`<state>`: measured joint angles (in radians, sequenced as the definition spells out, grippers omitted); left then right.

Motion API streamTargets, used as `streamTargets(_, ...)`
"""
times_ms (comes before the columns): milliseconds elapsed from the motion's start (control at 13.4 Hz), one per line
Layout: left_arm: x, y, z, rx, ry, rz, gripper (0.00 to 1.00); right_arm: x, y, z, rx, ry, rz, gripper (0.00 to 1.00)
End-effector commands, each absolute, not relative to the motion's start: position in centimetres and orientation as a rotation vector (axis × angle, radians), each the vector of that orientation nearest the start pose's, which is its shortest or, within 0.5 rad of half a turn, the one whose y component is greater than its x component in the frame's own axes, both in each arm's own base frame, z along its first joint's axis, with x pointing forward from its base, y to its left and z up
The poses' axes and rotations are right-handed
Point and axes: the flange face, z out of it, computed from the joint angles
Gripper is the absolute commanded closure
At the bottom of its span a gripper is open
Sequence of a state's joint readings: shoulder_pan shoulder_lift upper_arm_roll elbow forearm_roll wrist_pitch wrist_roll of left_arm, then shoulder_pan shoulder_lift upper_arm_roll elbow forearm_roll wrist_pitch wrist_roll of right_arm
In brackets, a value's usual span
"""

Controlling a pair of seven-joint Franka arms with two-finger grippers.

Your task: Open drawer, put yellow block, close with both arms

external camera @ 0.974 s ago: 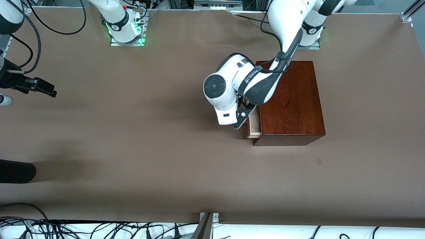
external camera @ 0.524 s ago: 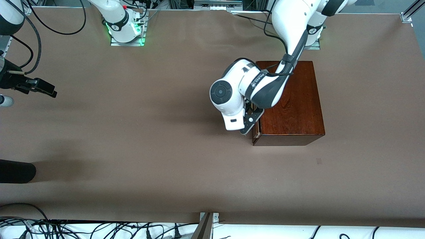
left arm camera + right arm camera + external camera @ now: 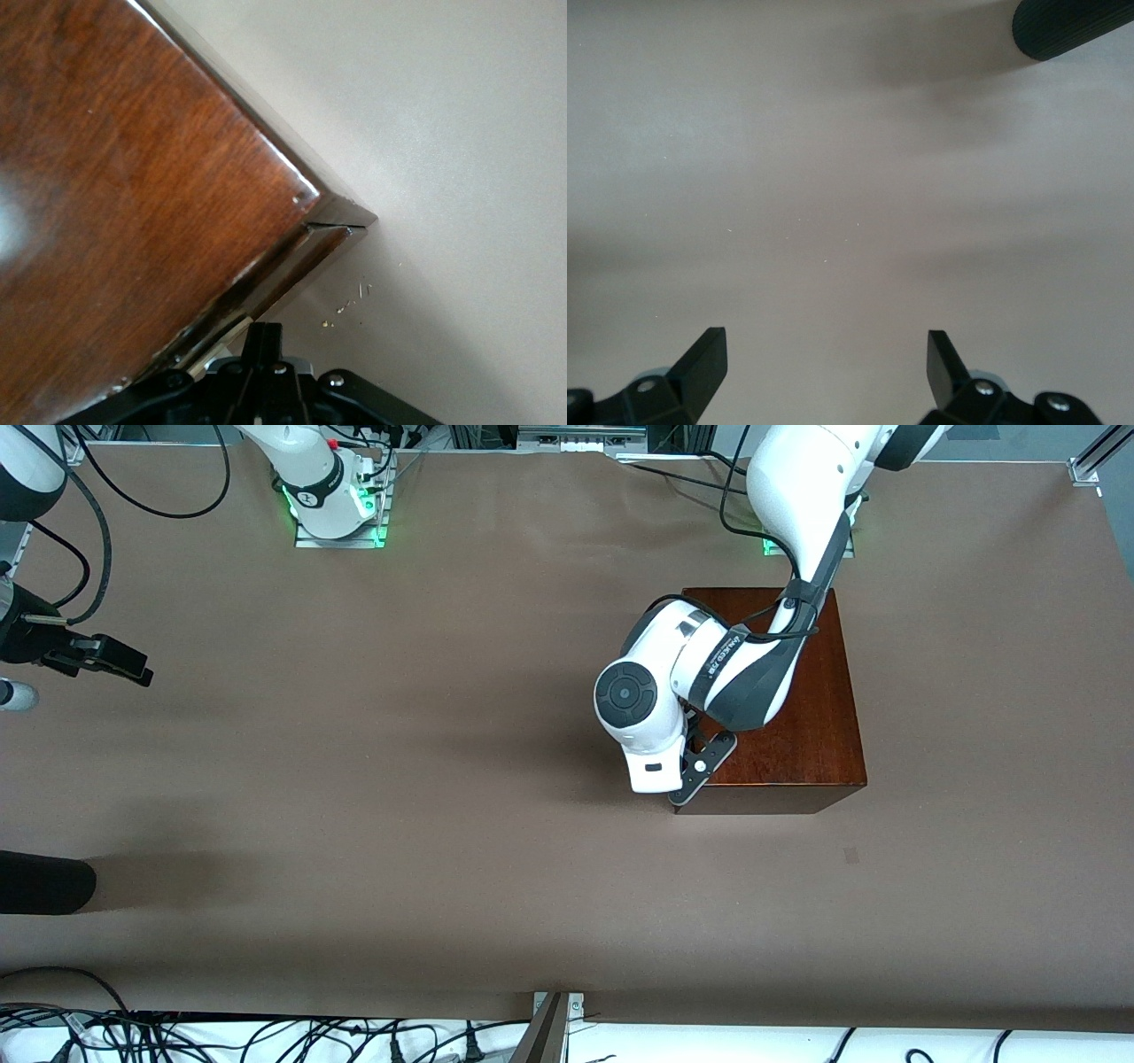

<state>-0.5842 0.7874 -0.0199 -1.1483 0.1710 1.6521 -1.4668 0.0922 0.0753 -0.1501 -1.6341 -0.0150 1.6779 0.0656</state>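
One drawer [image 3: 292, 266] sits pushed flush into its box [image 3: 797, 717].

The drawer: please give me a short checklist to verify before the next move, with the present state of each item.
1. Drawer pushed flush into the wooden box: ok, no pale tray shows in either view.
2. Left gripper at the drawer front, fingers shut: ok.
3. Left gripper holding the handle: cannot tell, the handle is hidden.
4. Yellow block inside the drawer: cannot tell, it shows in no view.
5. Right gripper open and holding nothing, over bare table at the right arm's end: ok, that arm waits.
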Motion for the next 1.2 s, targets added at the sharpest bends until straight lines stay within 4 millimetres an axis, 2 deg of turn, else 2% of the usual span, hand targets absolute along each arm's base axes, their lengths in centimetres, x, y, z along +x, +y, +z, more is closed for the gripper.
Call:
streamTargets(0,59.2,-40.8,33.4,-2.62,-1.122,0.071,0.91,58.4,-3.0,56.5,-3.16,0.201,0.039,0.0)
streamTargets(75,58.4,-41.9,33.9,-2.64,-1.122,0.103,0.91,58.4,-3.1,56.5,-3.16,0.203,0.04,0.0)
streamTargets(150,57.1,-43.6,35.0,-2.661,-1.109,0.09,0.81,58.4,-3.1,56.5,-3.16,0.203,0.04,0.0)
streamTargets(225,56.2,-44.7,36.1,-2.674,-1.11,0.072,0.8,58.4,-3.0,56.5,-3.16,0.201,0.039,0.0)
streamTargets(300,56.0,-44.8,37.8,-2.694,-1.116,0.058,0.8,58.4,-2.9,56.5,-3.16,0.199,0.039,0.0)
streamTargets(374,56.1,-44.5,39.4,-2.715,-1.119,0.044,0.75,58.4,-2.9,56.5,-3.16,0.199,0.039,0.0)
streamTargets(449,56.4,-43.8,41.7,-2.737,-1.137,0.014,0.53,58.5,-3.0,56.3,-3.16,0.201,0.047,0.0)
streamTargets(524,57.1,-42.7,42.6,-2.76,-1.105,0.008,0.34,58.6,-2.9,56.3,-3.162,0.198,0.044,0.0)
streamTargets(599,58.2,-40.9,43.9,-2.804,-1.041,0.013,0.0,58.7,-2.8,56.2,-3.161,0.196,0.047,0.0)
streamTargets(824,60.5,-35.8,48.2,-2.923,-0.958,0.046,0.0,58.7,-2.8,56.2,-3.161,0.196,0.047,0.0)
streamTargets(974,61.6,-32.6,49.7,-2.988,-0.871,0.078,0.0,58.9,-2.8,56.0,-3.163,0.193,0.03,0.0)
streamTargets(1123,61.5,-30.1,51.4,-3.003,-0.814,0.116,0.0,59.0,-2.8,55.9,-3.165,0.193,0.027,0.0)
